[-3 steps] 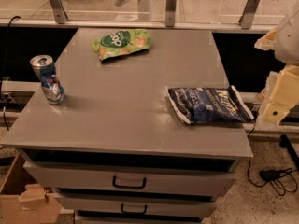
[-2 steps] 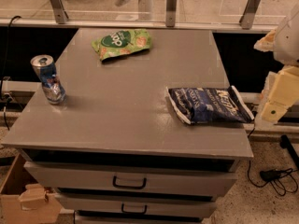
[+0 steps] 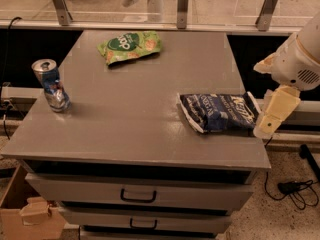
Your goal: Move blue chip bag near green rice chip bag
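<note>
The blue chip bag (image 3: 220, 112) is a crinkled navy foil bag with white lettering, lying flat at the right side of the grey cabinet top (image 3: 145, 94). The green rice chip bag (image 3: 130, 46) lies flat at the far middle of the top, well apart from the blue bag. My gripper (image 3: 272, 115) hangs from the white arm (image 3: 300, 59) just past the table's right edge, right beside the blue bag's right end. It holds nothing that I can see.
A blue-and-silver drink can (image 3: 51, 85) stands upright near the left edge. Drawers with dark handles (image 3: 138, 196) are below the top. A glass rail with metal posts (image 3: 183, 6) runs along the far edge. A cardboard box (image 3: 30, 216) and cables (image 3: 292, 186) are on the floor.
The arm and gripper have moved a little down and to the left, closer to the blue bag's right end. The bags and the can have not moved.
</note>
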Available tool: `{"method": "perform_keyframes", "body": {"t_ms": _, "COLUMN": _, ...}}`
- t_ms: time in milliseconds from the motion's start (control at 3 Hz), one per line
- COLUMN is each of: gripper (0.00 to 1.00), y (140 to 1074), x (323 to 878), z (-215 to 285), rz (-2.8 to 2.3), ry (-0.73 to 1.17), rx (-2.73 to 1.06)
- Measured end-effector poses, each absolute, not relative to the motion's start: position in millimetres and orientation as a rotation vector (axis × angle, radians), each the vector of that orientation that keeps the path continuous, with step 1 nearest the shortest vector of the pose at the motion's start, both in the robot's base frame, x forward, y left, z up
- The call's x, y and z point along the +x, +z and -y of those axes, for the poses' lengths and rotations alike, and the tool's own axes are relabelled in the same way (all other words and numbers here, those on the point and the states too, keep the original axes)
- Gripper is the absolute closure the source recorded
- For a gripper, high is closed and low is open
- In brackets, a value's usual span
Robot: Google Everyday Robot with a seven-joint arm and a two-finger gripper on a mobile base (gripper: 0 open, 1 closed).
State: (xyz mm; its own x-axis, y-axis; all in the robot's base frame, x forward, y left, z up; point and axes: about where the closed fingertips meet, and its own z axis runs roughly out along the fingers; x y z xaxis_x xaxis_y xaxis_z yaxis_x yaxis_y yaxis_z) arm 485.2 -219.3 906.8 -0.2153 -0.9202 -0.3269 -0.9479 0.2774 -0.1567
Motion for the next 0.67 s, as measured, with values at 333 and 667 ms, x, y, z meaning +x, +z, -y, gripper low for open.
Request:
{"method": "perform_keyframes", "body": {"t_ms": 333, "gripper": 0.0, "y": 882, "x": 498, "z": 204, "rz": -2.175, "ry": 0.187, "rx": -1.695}}
{"method": "perform_keyframes", "body": {"t_ms": 667, "gripper": 0.0, "y": 863, "x": 504, "z": 188, "rz": -2.159, "ry": 0.264, "rx": -1.687}}
